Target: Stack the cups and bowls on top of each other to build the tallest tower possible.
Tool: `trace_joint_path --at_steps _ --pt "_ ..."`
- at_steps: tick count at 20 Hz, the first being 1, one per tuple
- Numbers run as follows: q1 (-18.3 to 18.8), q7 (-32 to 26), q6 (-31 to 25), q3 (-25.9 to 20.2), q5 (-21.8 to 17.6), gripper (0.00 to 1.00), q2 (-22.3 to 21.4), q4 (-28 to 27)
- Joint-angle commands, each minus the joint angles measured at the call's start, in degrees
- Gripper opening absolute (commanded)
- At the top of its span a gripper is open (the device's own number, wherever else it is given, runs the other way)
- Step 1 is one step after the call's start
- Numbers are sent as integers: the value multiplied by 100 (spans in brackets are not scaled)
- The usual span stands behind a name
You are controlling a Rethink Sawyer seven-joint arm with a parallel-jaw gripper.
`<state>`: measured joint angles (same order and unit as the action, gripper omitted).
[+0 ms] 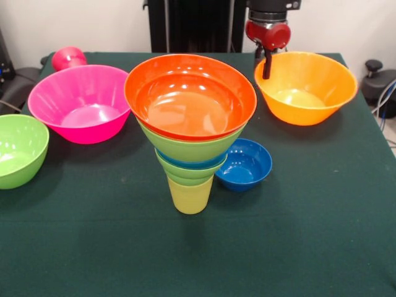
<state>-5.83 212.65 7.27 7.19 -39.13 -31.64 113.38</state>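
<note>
The tower stands mid-table: a pale yellow cup [190, 196] at the base, then a small green bowl [189, 172], a dark blue bowl [198, 163], a larger lime green bowl [189, 148] and a wide orange-red bowl [190, 96] on top. My gripper [266, 67] hangs at the far side, right at the far-left rim of the yellow-orange bowl [306, 88]; I cannot tell whether it touches or holds the rim. A small dark blue bowl [245, 164] sits just right of the tower. A pink bowl [80, 103] and a lime green bowl [18, 148] sit at left.
A red cup [68, 57] sits upside down behind the pink bowl at the far left. The table's green cloth [297, 235] stretches in front of the tower. Black equipment stands off the table's right edge [377, 80].
</note>
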Motion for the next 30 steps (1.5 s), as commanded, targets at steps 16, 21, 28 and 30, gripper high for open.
trace_joint_path --at_steps 16,21,28,30 --pt "-98 -573 -255 -486 60 0 367 -585" --pt "119 -637 -423 -584 0 0 20 -343" --pt "643 -1008 -1328 -1303 196 0 -1372 491" --pt "798 -1134 -1633 -1633 388 0 -1785 692"
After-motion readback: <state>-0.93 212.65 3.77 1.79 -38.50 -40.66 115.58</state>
